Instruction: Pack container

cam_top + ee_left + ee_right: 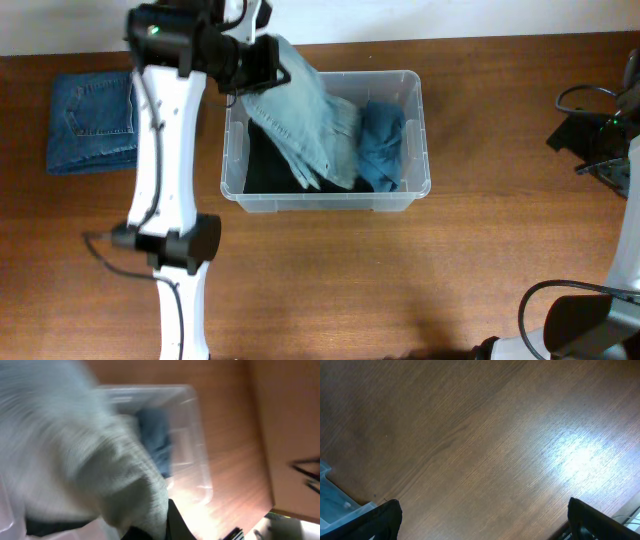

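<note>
Container [320,203] — left end effector [270,66] seemingly tight on pale jeans [305,120]

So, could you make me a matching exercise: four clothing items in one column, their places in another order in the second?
1. pale jeans
2. folded dark jeans
3. teal garment
4. black garment

a. right part of the container
b. on the table, left of the container
c. held by the left tool
d. container's left part, below pale jeans

Pairs: 1-c, 2-b, 3-a, 4-d
</note>
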`<act>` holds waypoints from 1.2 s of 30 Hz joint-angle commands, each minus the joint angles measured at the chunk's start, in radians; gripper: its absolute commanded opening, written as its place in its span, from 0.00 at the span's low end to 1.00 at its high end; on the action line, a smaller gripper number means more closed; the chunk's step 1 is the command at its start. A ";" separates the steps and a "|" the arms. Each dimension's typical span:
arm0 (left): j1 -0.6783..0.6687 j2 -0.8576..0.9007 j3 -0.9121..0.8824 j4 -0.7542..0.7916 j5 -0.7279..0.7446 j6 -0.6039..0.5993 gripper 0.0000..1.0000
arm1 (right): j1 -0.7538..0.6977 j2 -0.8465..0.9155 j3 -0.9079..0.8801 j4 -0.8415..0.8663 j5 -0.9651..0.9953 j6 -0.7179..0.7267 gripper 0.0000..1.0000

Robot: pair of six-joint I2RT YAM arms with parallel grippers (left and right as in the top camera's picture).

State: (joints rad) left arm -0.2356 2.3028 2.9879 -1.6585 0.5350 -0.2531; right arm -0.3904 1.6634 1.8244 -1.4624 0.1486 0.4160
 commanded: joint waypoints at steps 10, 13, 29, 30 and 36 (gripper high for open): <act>-0.317 -0.190 0.051 0.342 0.006 -0.129 0.01 | -0.003 -0.015 -0.003 0.000 0.002 0.009 0.98; -0.367 -0.187 0.050 0.394 -0.055 -0.129 0.01 | -0.003 -0.015 -0.003 0.000 0.002 0.009 0.98; -0.513 -0.173 -0.222 0.729 -0.158 -0.129 0.01 | -0.003 -0.015 -0.003 0.000 0.002 0.009 0.98; -0.525 -0.173 -0.273 0.789 -0.158 -0.140 0.01 | -0.003 -0.015 -0.003 0.000 0.002 0.009 0.98; -0.546 -0.171 -0.399 0.939 -0.159 -0.142 0.01 | -0.003 -0.015 -0.003 0.000 0.002 0.009 0.98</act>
State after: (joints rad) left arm -0.7731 2.1445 2.6167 -0.7868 0.3729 -0.3874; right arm -0.3904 1.6634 1.8244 -1.4624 0.1486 0.4156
